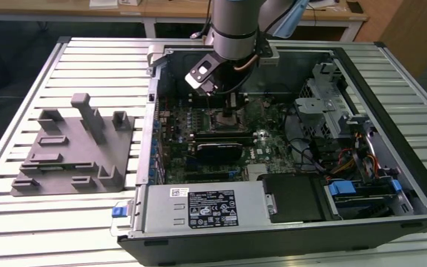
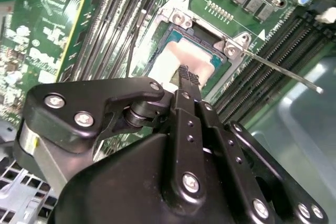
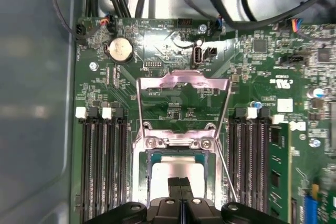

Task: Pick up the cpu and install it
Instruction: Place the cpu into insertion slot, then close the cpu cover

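I read the fingers (image 3: 175,188) as pressed shut against each other, gripping nothing. Their tips stand straight over the cpu (image 3: 176,166); whether they touch its top I cannot tell. The cpu lies flat in the open socket (image 3: 140,174) on the motherboard (image 3: 173,51), between the two banks of memory slots (image 3: 100,161). The retention frame (image 3: 184,85) stands swung back, not yet closed.

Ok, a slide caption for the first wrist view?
Gripper, jaws shut, at the cpu lying in the open socket.

One cpu (image 3: 176,165), one pincer (image 3: 180,181), one motherboard (image 3: 173,56), one grey fixture (image 1: 73,150).
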### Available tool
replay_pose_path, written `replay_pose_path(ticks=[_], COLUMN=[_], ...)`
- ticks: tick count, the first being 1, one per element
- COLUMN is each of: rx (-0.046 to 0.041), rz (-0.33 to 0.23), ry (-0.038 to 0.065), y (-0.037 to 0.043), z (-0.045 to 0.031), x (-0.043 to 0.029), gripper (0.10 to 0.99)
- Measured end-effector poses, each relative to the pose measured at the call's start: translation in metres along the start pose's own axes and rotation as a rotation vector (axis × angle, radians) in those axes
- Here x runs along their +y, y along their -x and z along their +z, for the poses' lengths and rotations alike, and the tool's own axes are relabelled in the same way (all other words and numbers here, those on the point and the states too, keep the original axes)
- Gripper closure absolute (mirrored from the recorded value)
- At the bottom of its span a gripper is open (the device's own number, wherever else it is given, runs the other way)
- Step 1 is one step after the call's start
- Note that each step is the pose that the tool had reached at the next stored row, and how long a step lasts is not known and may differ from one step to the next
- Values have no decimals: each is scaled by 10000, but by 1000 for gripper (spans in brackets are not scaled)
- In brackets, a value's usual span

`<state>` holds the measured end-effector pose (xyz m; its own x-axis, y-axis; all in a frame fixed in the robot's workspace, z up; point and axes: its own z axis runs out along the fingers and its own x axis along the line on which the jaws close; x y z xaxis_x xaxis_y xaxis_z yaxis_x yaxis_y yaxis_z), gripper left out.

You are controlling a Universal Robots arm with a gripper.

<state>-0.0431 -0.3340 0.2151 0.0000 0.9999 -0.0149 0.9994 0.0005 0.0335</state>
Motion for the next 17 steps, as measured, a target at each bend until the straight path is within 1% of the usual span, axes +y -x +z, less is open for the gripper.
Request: replay_pose_path(ticks=[6,8,10,17], rx=[-2,-2,-2,-1], rz=[1,2,2,1], ry=[28,38,43,44], y=[3,4,4,4], z=[-194,-248,-270,-274], x=[6,8,9,9], gripper=[980,980,980,980])
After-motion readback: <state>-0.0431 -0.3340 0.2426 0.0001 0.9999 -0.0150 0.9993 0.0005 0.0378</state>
